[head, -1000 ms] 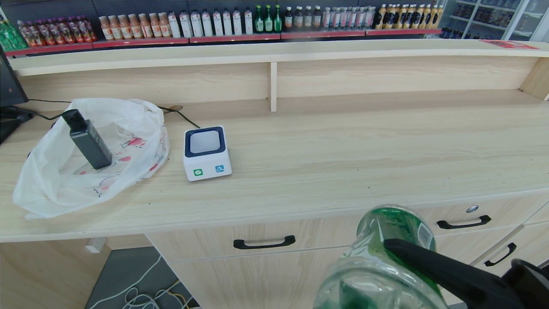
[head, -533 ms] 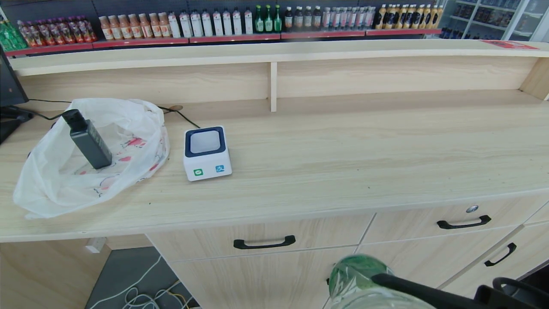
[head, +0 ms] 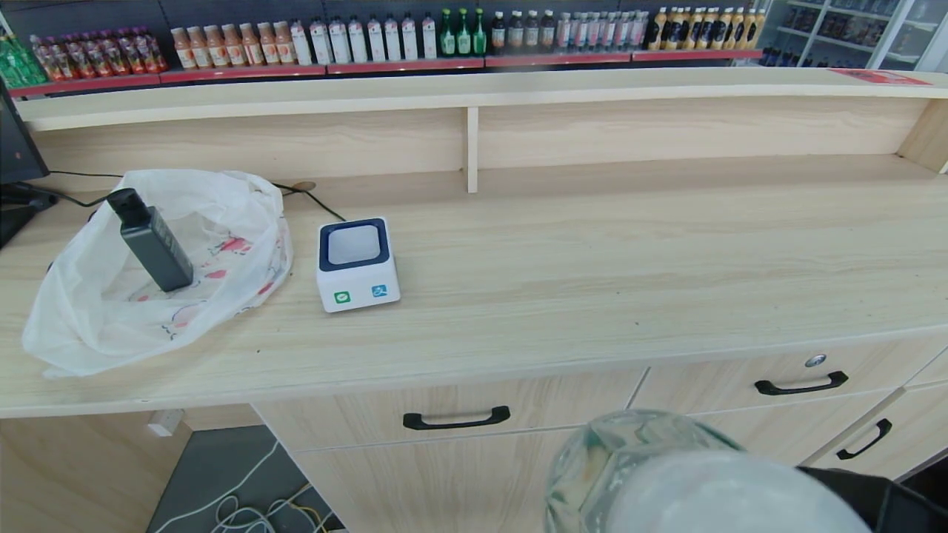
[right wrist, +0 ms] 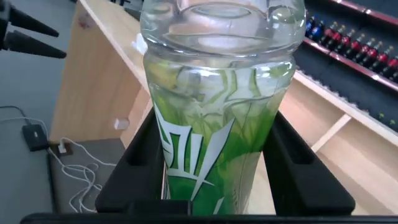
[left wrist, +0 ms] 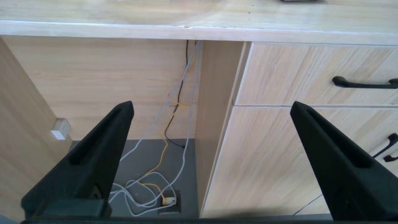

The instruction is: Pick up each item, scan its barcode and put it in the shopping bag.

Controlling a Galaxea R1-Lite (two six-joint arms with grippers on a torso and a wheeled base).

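Closest in, the right gripper (right wrist: 217,158) is clamped around a clear bottle (head: 666,474) with a green label, held low in front of the drawers (head: 348,422). The left gripper (left wrist: 211,109) hangs below the counter (head: 592,259) edge, fingers spread wide, empty. Farther off on the counter stands the white scanner (head: 357,263), and just left of it lies the shopping bag (head: 89,326), with a dark grey container (head: 150,240) leaning inside
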